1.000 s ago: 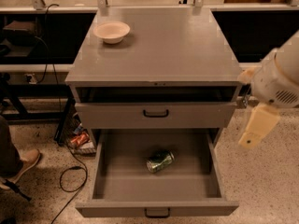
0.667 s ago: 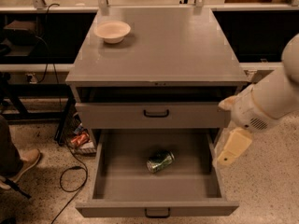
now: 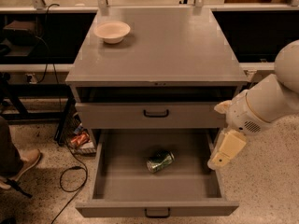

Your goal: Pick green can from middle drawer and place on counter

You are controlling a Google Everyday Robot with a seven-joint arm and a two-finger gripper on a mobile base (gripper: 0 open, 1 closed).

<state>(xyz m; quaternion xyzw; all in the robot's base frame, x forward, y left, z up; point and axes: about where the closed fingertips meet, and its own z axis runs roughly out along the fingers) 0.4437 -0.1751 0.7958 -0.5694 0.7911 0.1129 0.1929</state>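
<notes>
The green can [image 3: 160, 161] lies on its side near the middle of the open middle drawer [image 3: 110, 190], the lower pulled-out grey drawer with a black handle. The counter [image 3: 173, 45] is the grey cabinet top above. My gripper [image 3: 223, 152], cream coloured at the end of the white arm, hangs over the drawer's right side wall, to the right of the can and above it, apart from it.
A cream bowl [image 3: 112, 31] stands on the counter's back left. The upper drawer [image 3: 155, 113] is closed. Red-orange packaging in a basket and cables lie on the floor left of the cabinet. A person's shoe [image 3: 18, 167] is at the far left.
My arm and gripper have moved left and down, from beside the cabinet's right edge to over the drawer's right wall. The can has not moved.
</notes>
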